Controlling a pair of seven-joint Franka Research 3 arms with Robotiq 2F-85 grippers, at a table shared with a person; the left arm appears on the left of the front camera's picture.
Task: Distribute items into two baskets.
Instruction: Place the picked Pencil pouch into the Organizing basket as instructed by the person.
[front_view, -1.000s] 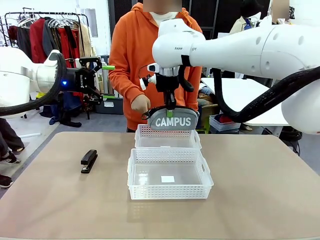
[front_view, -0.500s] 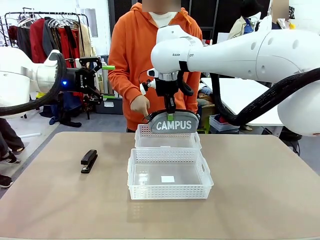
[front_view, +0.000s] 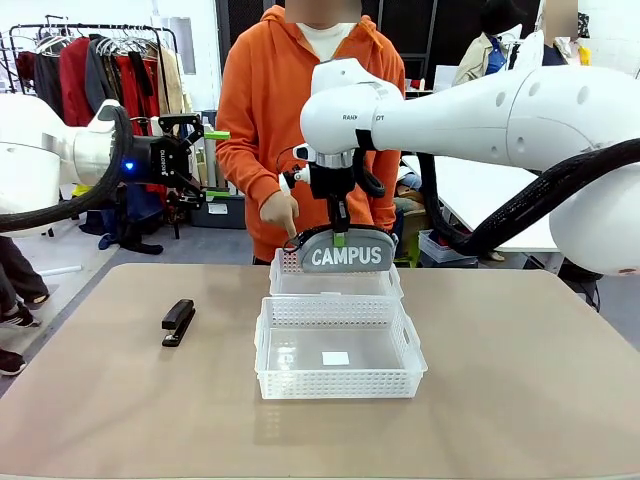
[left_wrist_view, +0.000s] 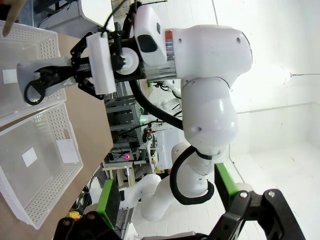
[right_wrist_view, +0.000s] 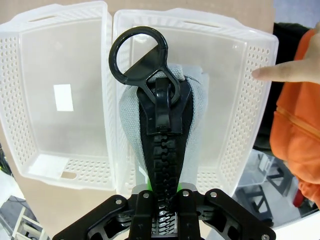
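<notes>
My right gripper (front_view: 340, 236) is shut on the top edge of the grey CAMPUS pouch (front_view: 347, 254), which hangs just above the far basket (front_view: 335, 281). In the right wrist view the pouch (right_wrist_view: 192, 107) with its black zip and ring pull dangles over the far basket (right_wrist_view: 235, 100), beside the near basket (right_wrist_view: 60, 60) with a white label. That larger near basket (front_view: 338, 352) sits at the table's middle. The black stapler (front_view: 179, 322) lies on the table to the left. My left gripper (front_view: 205, 160) is open, raised at the far left; its green pads (left_wrist_view: 108, 199) hold nothing.
A person in an orange hoodie stands at the far side; one hand (front_view: 280, 212) points down at the far basket's left rim, its finger (right_wrist_view: 282, 70) showing in the right wrist view. A clothes rack (front_view: 90, 60) stands behind at the left. Bare table (front_view: 520, 380) lies right of the baskets.
My right arm has lowered the pouch a little toward the far basket. The left arm, stapler and baskets have not moved.
</notes>
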